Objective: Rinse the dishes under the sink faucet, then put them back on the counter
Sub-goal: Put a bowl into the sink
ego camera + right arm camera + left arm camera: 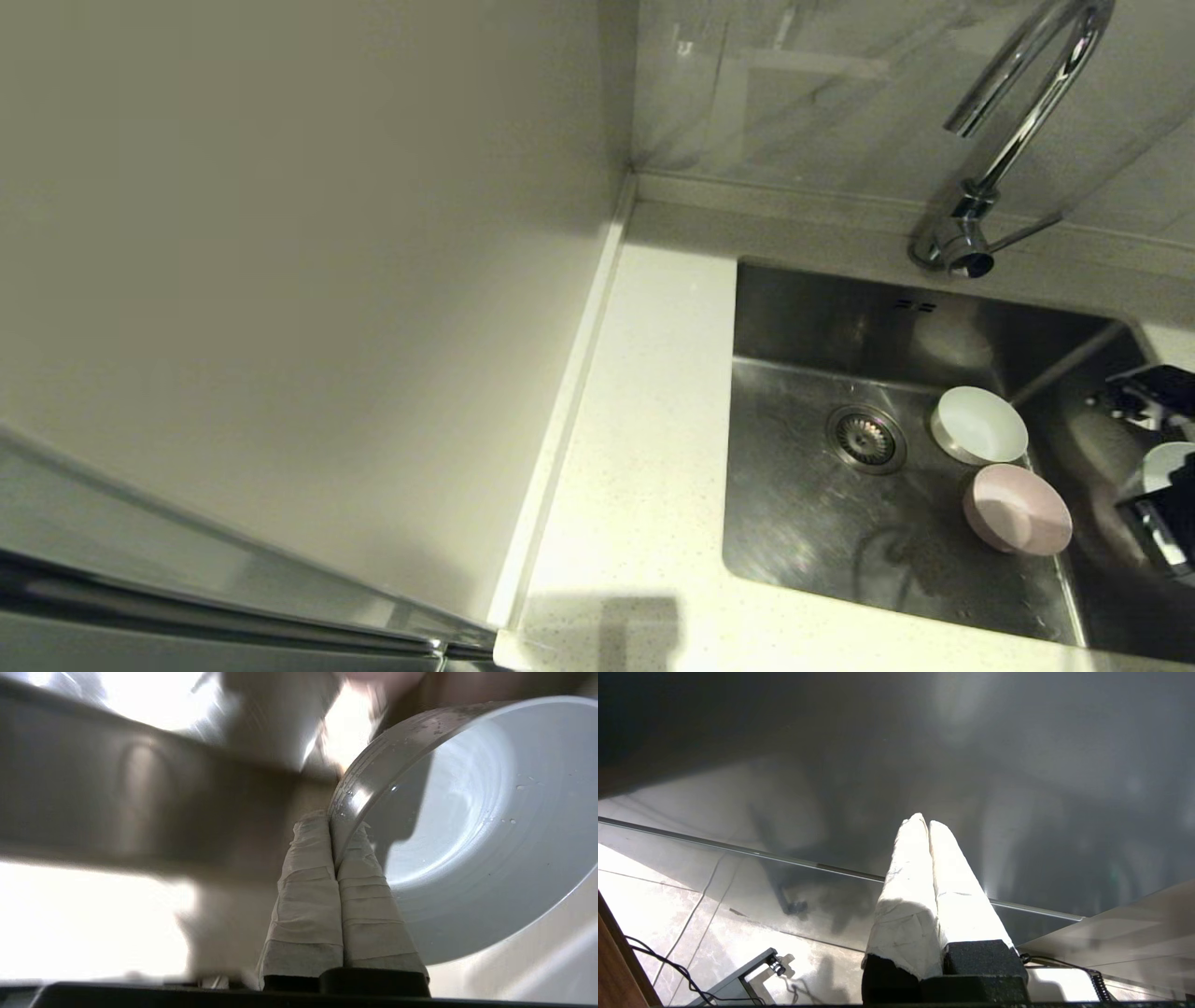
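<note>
My right gripper (332,823) is shut on the rim of a pale blue bowl (467,835), which is tilted and carries water drops. In the head view this gripper (1158,467) and its bowl (1169,464) sit at the sink's right edge. A white bowl (978,426) and a pink bowl (1018,509) lie in the steel sink (803,513), right of the drain (865,437). The chrome faucet (1018,121) arches at the back. The speckled counter (644,420) lies left of the sink. My left gripper (923,820) is shut on nothing, parked low in front of a cabinet.
A cream wall panel (280,280) rises left of the counter behind a low edge strip (560,420). The faucet's side lever (1027,233) points right. Two overflow slots (915,305) mark the sink's back wall. Tiled floor with cables (668,933) lies below the left gripper.
</note>
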